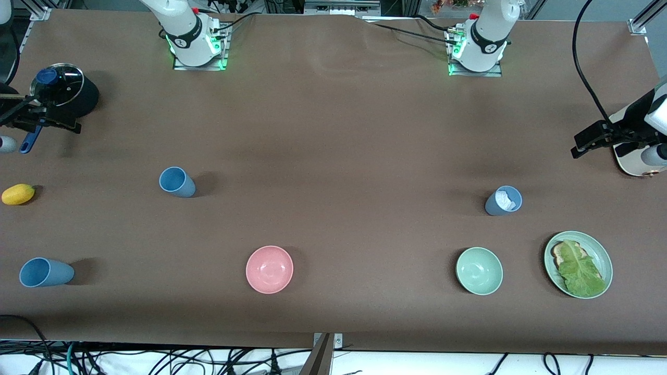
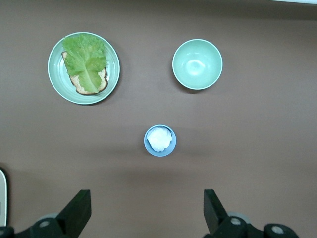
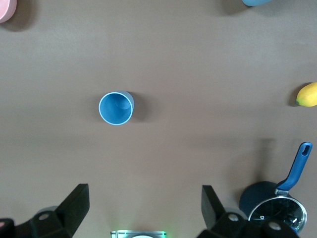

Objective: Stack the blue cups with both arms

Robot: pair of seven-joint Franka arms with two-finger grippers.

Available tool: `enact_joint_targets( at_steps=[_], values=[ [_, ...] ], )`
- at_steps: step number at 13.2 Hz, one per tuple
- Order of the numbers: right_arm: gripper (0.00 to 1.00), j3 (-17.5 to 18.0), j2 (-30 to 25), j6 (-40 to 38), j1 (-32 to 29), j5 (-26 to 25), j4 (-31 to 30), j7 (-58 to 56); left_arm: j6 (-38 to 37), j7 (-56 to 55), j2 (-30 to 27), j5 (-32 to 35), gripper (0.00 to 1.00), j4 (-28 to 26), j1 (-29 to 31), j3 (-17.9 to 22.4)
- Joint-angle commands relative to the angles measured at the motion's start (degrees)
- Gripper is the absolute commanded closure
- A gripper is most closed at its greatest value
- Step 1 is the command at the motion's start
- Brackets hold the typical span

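So we've grasped nothing yet: three cups [image 1: 177,182] [image 1: 46,272] [image 1: 503,200] stand well apart on the counter [image 1: 333,130]. Left claw [image 2: 146,210] and right claw [image 3: 143,208] hover spread; next, each descends onto its cup, one seemingly stuffed with something white.

Matte plastic blue cups [image 1: 177,182]

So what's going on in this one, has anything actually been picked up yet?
Nothing is held yet. Three blue cups stand apart on the table: one and another toward the right arm's end, and a third with something white inside toward the left arm's end. The left gripper hangs open above the white-filled cup, and the right gripper hangs open above the first. The pink bowl and green bowl sit untouched.
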Motion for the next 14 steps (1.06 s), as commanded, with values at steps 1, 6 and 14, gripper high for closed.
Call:
enact_joint_targets(
  at_steps=[1,6,14],
  values=[
    [0.00,0.0,-0.6,0.9,-0.5,0.3,-0.6,-0.8,-1.5,0.4,0.6,-0.4,0.00,1.7,0.0,0.0],
    [0.00,0.0,-0.6,1.3,-0.5,0.3,-0.4,-0.7,-1.5,0.4,0.7,-0.3,0.00,1.7,0.0,0.0],
    [0.00,-2.8,-0.1,1.4,-0.4,3.9,-0.5,-0.7,-1.5,0.4,1.0,-0.3,0.00,1.7,-0.2,0.0]
  ],
)
